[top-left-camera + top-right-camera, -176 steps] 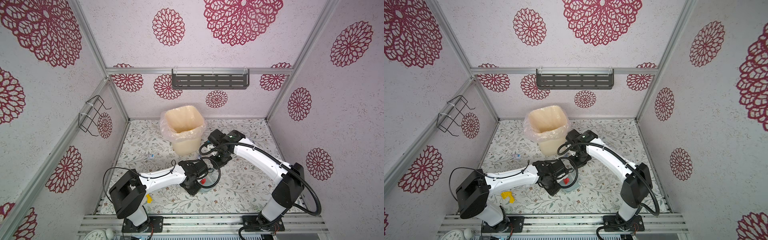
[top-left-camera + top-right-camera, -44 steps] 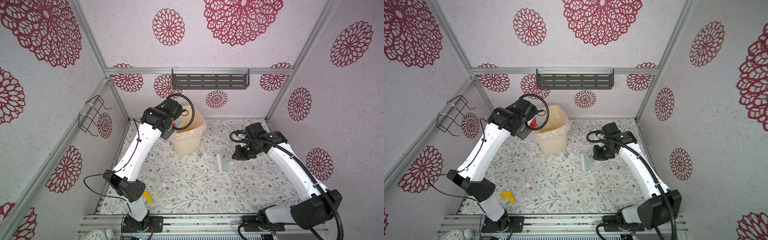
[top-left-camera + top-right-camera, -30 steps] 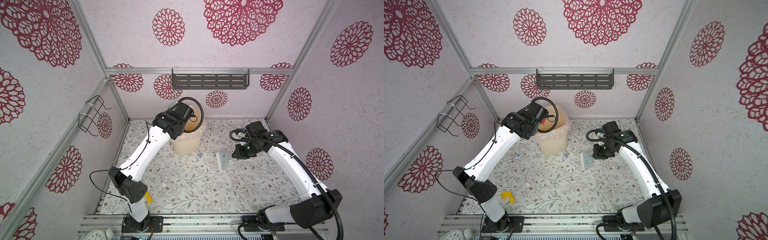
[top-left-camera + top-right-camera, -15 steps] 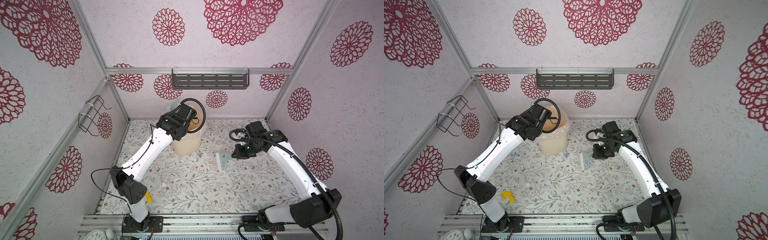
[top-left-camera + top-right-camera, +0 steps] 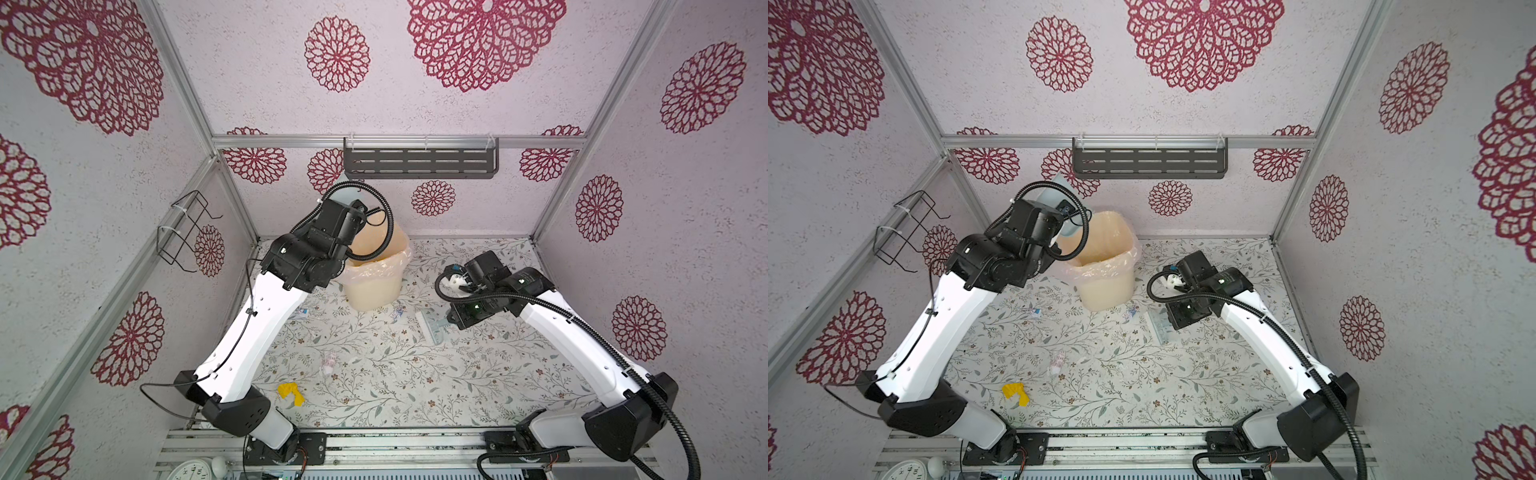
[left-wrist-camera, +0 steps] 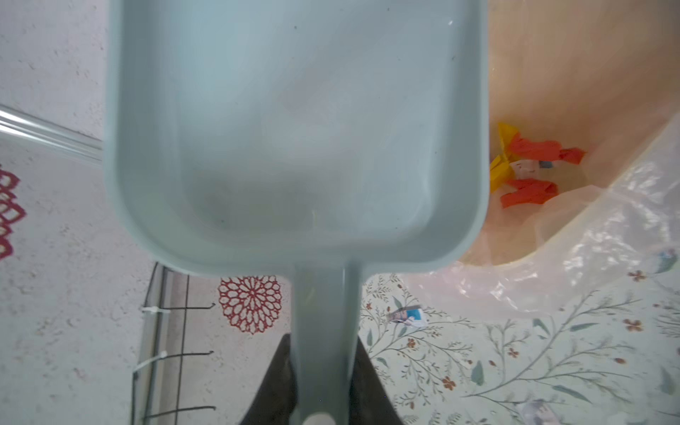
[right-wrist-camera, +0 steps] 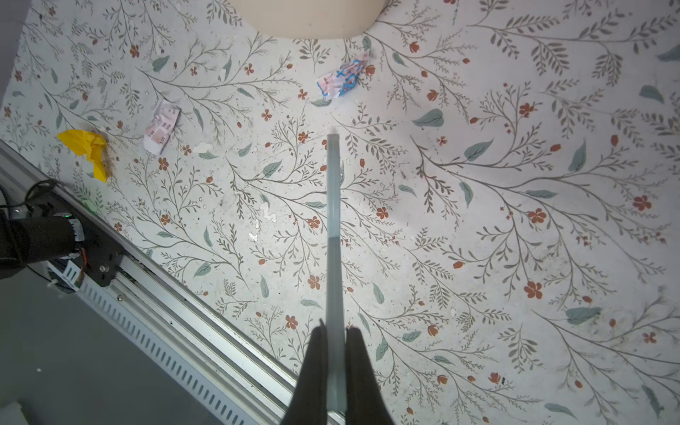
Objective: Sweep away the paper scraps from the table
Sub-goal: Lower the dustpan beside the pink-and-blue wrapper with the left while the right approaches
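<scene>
Partway: our left gripper [image 6: 320, 368] pinches the empty dustpan [image 6: 294, 128], raised by the bin [image 5: 374, 286], with red and yellow paper scraps [image 6: 533, 154] inside. Our right gripper [image 7: 335, 353] clamps the brush [image 7: 333, 220]. A yellow scrap [image 5: 290, 392] near the table's [image 5: 457, 374] front-left corner and pale scraps [image 5: 329, 362] are left.

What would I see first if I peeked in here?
You'd spot the big pale blue dustpan, held up in the left arm's jaws right by the cream bin at the back of the flowery table. Inside the bin lie red and yellow paper scraps, and one bright yellow scrap sits on the table near the front left.
</scene>
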`<state>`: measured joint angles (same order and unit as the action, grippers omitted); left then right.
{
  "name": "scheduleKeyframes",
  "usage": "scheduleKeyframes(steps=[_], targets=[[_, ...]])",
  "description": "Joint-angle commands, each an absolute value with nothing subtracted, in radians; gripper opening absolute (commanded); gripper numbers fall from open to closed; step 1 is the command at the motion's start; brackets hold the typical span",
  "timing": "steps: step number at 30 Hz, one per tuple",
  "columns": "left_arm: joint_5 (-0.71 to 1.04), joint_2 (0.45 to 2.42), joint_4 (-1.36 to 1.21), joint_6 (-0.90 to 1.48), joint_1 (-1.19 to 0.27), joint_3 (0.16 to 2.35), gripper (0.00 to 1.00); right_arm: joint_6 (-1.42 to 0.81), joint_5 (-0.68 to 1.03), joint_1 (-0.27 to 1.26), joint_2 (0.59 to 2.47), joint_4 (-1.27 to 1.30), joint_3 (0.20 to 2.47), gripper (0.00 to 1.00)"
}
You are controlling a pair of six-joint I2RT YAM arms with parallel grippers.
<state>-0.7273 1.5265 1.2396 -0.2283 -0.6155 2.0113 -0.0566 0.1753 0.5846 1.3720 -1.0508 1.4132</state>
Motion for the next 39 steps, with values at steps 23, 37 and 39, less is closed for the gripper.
scheduleKeyframes(steps=[23,37,39], targets=[[-0.283,1.02,1.342,0.426,-0.66,1.407,0.0,0.61,-0.44,0.928,1.5,-0.621,1.333,0.0],[-0.262,0.952,1.368,0.565,-0.769,1.306,0.0,0.836,-0.425,0.931,1.614,-0.488,1.318,0.0],[-0.262,0.948,1.371,0.58,-0.784,1.299,0.0,0.857,-0.423,0.929,1.615,-0.465,1.299,0.0]])
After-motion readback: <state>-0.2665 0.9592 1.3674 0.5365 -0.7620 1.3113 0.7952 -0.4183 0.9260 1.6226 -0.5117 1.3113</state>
